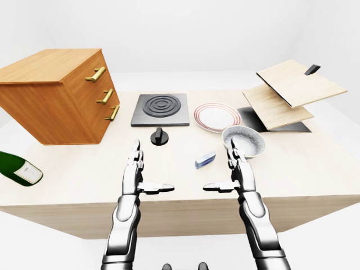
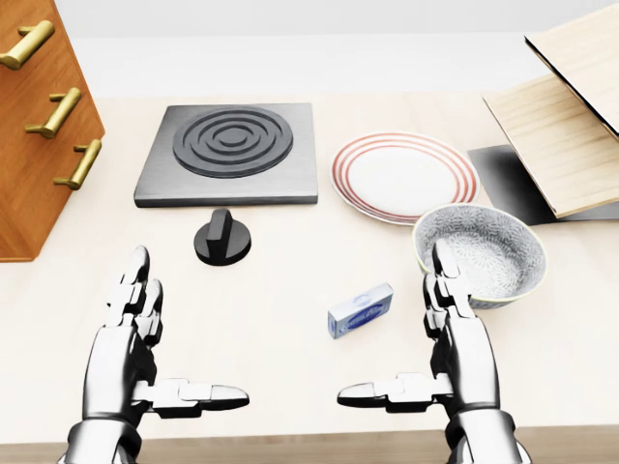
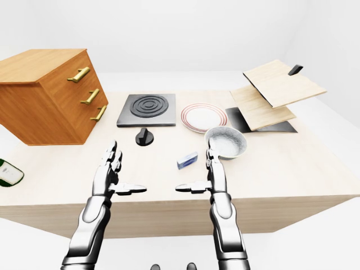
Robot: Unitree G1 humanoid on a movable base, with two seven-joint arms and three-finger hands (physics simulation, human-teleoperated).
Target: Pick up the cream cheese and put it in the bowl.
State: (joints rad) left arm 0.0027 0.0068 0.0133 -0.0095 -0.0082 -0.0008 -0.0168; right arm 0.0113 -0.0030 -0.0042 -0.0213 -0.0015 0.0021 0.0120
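Note:
The cream cheese (image 2: 360, 309) is a small blue and white box lying flat on the pale wooden table (image 2: 280, 290), just left of the grey speckled bowl (image 2: 481, 253). My right hand (image 2: 426, 338) is open near the bottom of the head view, fingers straight up and thumb pointing left, a little to the right of the box and just below the bowl, touching neither. My left hand (image 2: 160, 338) mirrors it at the lower left, open and holding nothing.
A dark stove plate (image 2: 230, 153) and its black knob (image 2: 221, 237) lie at the upper left, a red-rimmed plate (image 2: 405, 176) above the bowl. A wooden drawer cabinet (image 1: 56, 93) stands left, stacked wooden boards (image 1: 292, 90) right, a green bottle (image 1: 19, 167) lies far left.

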